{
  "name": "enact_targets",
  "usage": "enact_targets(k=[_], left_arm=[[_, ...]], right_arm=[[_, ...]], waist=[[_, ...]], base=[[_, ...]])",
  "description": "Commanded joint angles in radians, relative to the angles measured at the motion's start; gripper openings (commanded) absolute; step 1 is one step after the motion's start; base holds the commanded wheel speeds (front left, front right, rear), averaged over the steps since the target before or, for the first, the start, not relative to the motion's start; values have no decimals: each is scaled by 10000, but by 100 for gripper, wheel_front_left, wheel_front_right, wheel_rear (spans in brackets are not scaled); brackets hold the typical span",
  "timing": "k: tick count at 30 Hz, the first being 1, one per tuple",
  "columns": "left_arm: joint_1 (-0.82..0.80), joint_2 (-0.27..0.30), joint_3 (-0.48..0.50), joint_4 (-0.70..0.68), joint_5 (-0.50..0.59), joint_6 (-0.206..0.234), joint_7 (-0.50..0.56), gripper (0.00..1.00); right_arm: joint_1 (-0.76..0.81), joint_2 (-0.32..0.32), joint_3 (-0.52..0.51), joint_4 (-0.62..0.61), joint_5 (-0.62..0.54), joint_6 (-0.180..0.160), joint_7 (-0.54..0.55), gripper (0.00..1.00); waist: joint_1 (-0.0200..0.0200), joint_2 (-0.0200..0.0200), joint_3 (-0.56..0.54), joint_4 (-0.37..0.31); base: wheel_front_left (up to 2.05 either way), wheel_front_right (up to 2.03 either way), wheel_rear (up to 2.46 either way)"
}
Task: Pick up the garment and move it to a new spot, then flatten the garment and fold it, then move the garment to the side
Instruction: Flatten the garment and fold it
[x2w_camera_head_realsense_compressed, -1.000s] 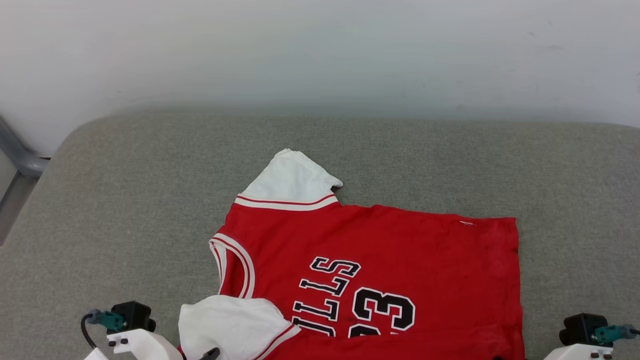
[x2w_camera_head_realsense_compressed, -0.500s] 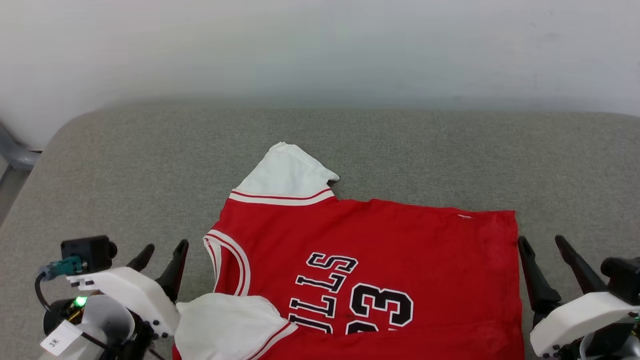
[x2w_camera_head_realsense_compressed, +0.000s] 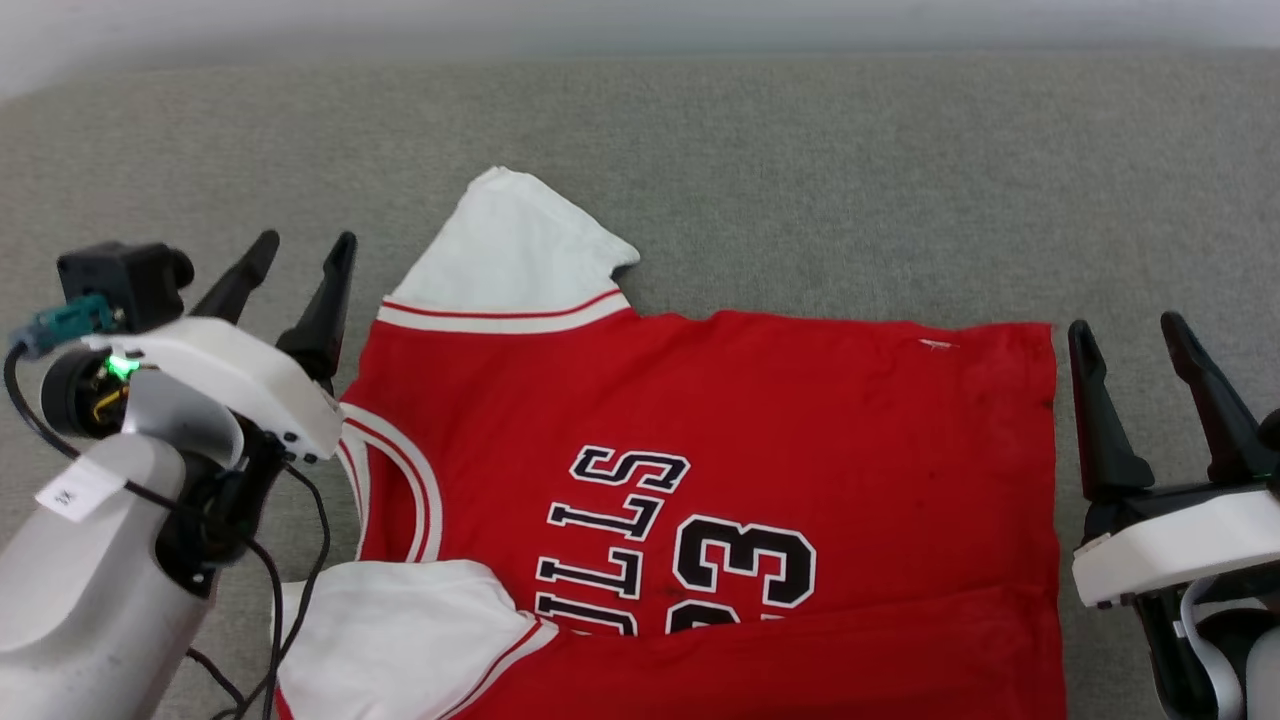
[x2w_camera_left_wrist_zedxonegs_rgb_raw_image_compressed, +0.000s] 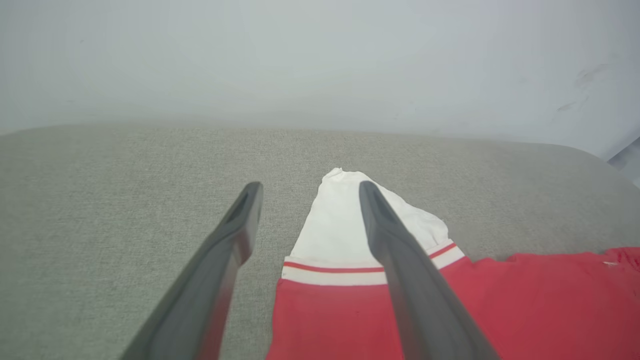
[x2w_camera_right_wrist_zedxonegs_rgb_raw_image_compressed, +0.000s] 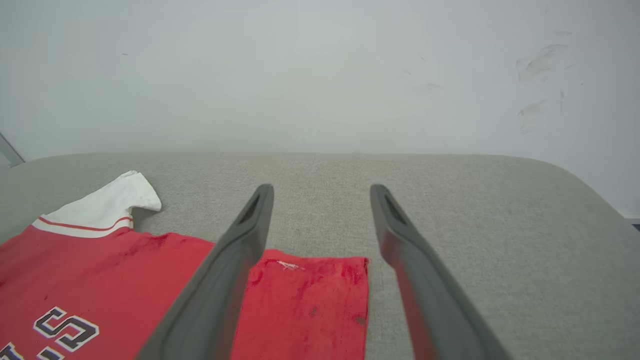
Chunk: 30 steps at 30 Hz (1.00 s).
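The shirt (x2w_camera_head_realsense_compressed: 720, 420) is lying front-up across the middle of the cushion (x2w_camera_head_realsense_compressed: 800, 150), with its collar pointing toward the left edge and its hem toward the right. The near sleeve (x2w_camera_head_realsense_compressed: 400, 630) is flopping onto the chest. Both claws are hovering empty with their fingers spread: the left claw (x2w_camera_head_realsense_compressed: 307, 240) beside the far shoulder, the right claw (x2w_camera_head_realsense_compressed: 1125, 325) just off the far hem corner. The flatten-and-fold step seems to be getting under way (the near strip is looking doubled over). Next, each claw is going to need to drop and pinch its own far corner cleanly.
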Motion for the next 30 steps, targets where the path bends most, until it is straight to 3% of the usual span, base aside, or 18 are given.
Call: enact_targets(k=[1, 7, 13, 14, 24, 30], left_arm=[[-262, 17, -6, 105, -6, -110, 107, 100], [-1823, 222, -123, 930, -519, -1110, 1540, 100], [-3467, 509, -350, 1932, -1210, -1839, 3851, 100], [-3962, 581, -479, 2258, -1374, -1928, 4642, 100], [-5389, 982, -1123, 3291, -1458, -1940, 7429, 100], [-5244, 1101, -1775, 4063, -1185, -1766, 8597, 100]], right_arm=[[-199, 47, 33, -75, -115, -10, -50, 100], [-587, 146, 175, -196, -147, -9, -246, 100], [-803, 181, 299, -103, 33, -10, -518, 100], [-867, 184, 353, -11, 156, -9, -607, 100], [-1176, 184, 730, 583, 738, -10, -1119, 100], [-1199, 185, 732, 945, 1062, -9, -1365, 100]], waist=[[-3, 0, 709, -483], [-3, 0, 1367, -1045], [-3, 0, 1914, -1443], [-3, 0, 2110, -1572], [-3, 0, 2792, -2201], [-3, 0, 2972, -2516]], base=[[0, 0, 0], [0, 0, 0], [0, 0, 0], [0, 0, 0], [0, 0, 0], [0, 0, 0]])
